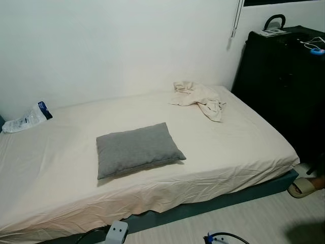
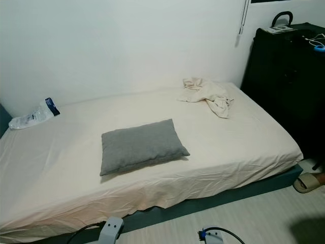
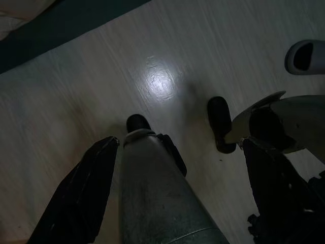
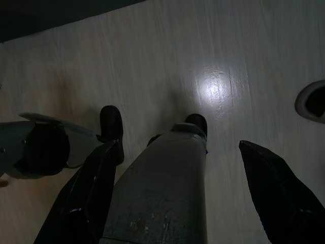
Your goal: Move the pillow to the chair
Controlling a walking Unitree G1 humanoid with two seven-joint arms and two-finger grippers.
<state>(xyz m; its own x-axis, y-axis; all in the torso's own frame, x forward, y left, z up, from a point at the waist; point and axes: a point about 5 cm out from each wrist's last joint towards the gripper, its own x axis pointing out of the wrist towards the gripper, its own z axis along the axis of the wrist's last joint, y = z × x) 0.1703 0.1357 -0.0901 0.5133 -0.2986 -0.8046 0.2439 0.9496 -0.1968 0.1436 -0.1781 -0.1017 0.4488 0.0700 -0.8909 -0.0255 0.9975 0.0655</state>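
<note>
We see the pillow (image 1: 138,148) lying flat on the bed (image 1: 244,147), near the front edge and a little left of the middle, well apart from the crumpled cloth (image 1: 199,99) at the far right and the plastic bag (image 1: 28,118) by the wall on the left. We judge it sits within reach from the bedside, which is probably why we stand facing it. No chair is to be made out. A black cabinet (image 1: 284,81) stands to the right, with a slipper (image 1: 303,187) on the floor (image 1: 264,218) by its foot. Both arms hang idle, pointing down at the floor beside our own legs. The left tool (image 3: 177,188) has its fingers spread wide apart and holds nothing; the right tool (image 4: 177,193) is likewise wide apart and empty, touching nothing.
</note>
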